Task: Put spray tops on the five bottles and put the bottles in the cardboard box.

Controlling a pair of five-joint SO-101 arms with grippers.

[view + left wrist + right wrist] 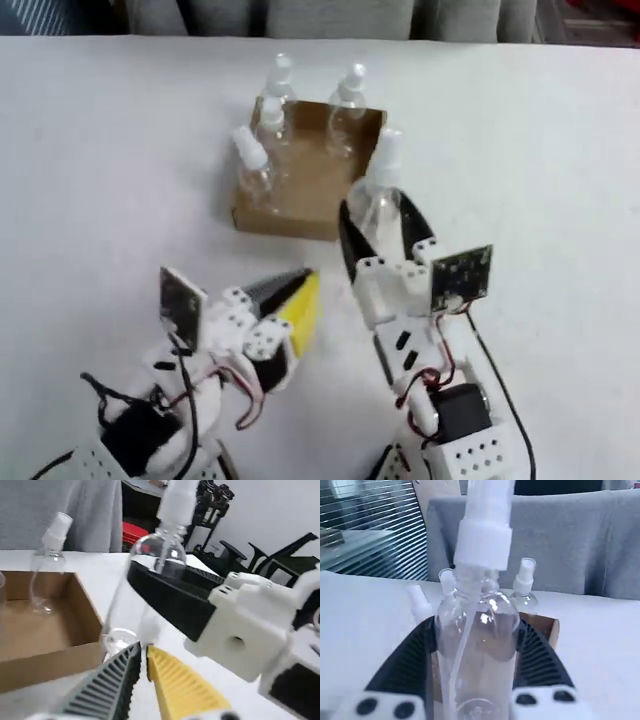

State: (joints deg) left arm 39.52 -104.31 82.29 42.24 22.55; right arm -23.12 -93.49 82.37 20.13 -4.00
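Note:
A clear bottle (378,195) with a white spray top stands upright between the black fingers of my right gripper (378,208), which is shut on it at the near right corner of the cardboard box (300,200). In the right wrist view the bottle (475,625) sits in the right gripper (476,630). Several other bottles with spray tops (270,125) stand in the far part of the box. My left gripper (308,276), with one grey and one yellow finger, is shut and holds nothing, on the table in front of the box. The left wrist view shows the left gripper (142,649) just short of the held bottle (145,565).
The white table (100,150) has free room on both sides of the box. Grey chair backs (330,15) line the far edge. The two arms' bases sit close together at the near edge.

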